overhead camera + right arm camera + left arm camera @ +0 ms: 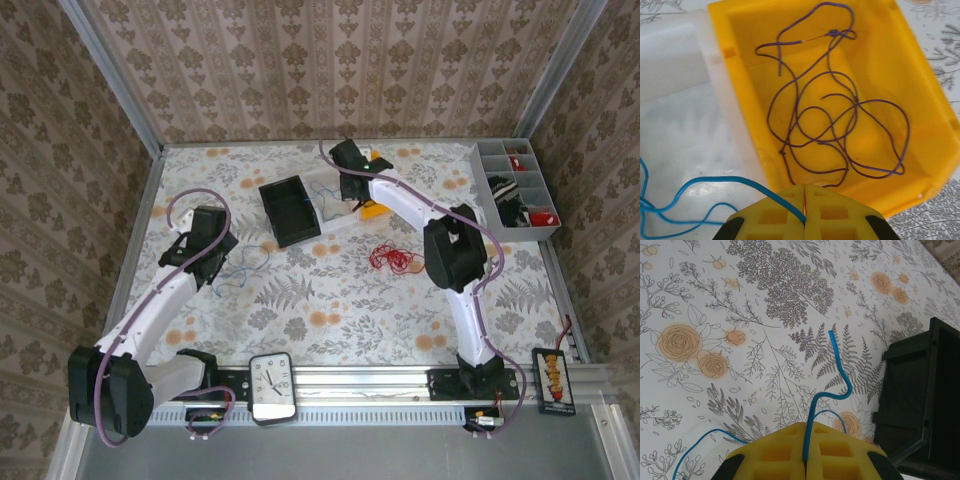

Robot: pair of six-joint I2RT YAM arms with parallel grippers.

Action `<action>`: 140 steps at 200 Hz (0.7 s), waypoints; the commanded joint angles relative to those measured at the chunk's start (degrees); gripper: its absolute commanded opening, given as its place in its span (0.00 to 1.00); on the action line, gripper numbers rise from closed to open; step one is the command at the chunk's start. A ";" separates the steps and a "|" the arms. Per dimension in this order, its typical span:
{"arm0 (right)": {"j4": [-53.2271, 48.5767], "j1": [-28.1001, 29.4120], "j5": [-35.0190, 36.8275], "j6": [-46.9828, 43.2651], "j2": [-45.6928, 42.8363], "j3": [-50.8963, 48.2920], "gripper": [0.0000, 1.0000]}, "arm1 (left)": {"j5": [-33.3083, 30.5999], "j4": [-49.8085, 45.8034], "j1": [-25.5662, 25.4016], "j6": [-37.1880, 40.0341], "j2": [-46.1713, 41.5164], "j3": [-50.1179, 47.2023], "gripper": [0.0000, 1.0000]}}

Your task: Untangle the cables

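Pinching a blue cable [841,367], the left gripper [805,440] is closed over the table [715,390]; the cable curls ahead of it, with a black bin [920,390] ahead to its right. The right gripper [804,200] is clamped on a blue strand [720,178] trailing left across a white bin [680,100]; a purple cable [856,102] lies just ahead in a yellow bin [920,75].

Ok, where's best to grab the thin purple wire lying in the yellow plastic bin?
Probably the free end of the thin purple wire, coming straight down: it lies alone on the floor of the yellow plastic bin, clear of the crossings, and the bin's walls block side approaches.
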 commanded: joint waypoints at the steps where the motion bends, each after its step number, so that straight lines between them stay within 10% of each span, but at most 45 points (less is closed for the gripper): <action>1: 11.34 -2.53 -6.78 1.68 -8.22 -6.94 0.00 | 0.44 0.74 -0.41 1.45 0.35 0.86 0.00; 52: 22.15 -3.25 -29.03 3.31 -9.56 -9.48 0.00 | 0.54 1.06 -0.41 1.44 0.52 0.40 0.00; 140: 11.85 -3.03 -11.91 4.38 -7.51 -2.30 0.01 | 0.87 1.22 -0.43 1.24 0.35 -0.02 0.00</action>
